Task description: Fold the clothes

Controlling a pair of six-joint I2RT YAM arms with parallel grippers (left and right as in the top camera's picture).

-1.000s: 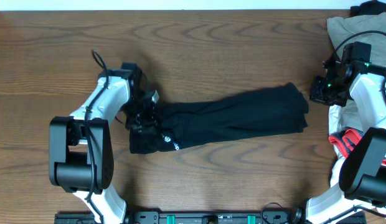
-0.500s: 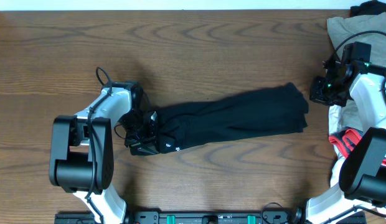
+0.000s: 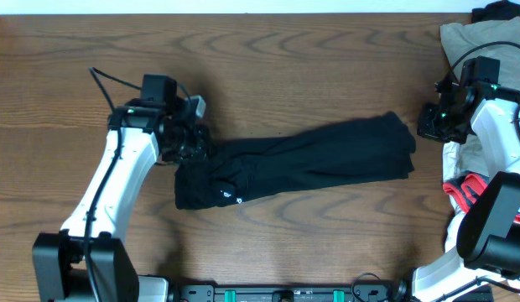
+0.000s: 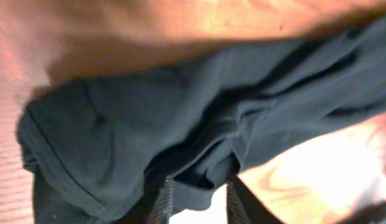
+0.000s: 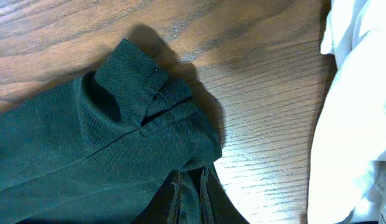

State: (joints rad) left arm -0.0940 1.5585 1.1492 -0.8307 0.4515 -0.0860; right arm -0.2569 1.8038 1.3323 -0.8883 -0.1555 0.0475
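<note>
Black garment (image 3: 310, 159) flat on worktop (image 3: 285, 67), laid L-R across centre, R end a bit further back; small white logo (image 3: 229, 197) near L end. L jaws over its back-L corner, part open, hem edge btwn fingers (image 4: 163, 199) w/ worktop showing in gap, not pinched. R jaws just off garment's R end, nearly closed, nothing held. Beige cloth (image 3: 474, 38) at far-R back corner; red-white item (image 3: 457, 191) by R arm (image 3: 495, 109)
</note>
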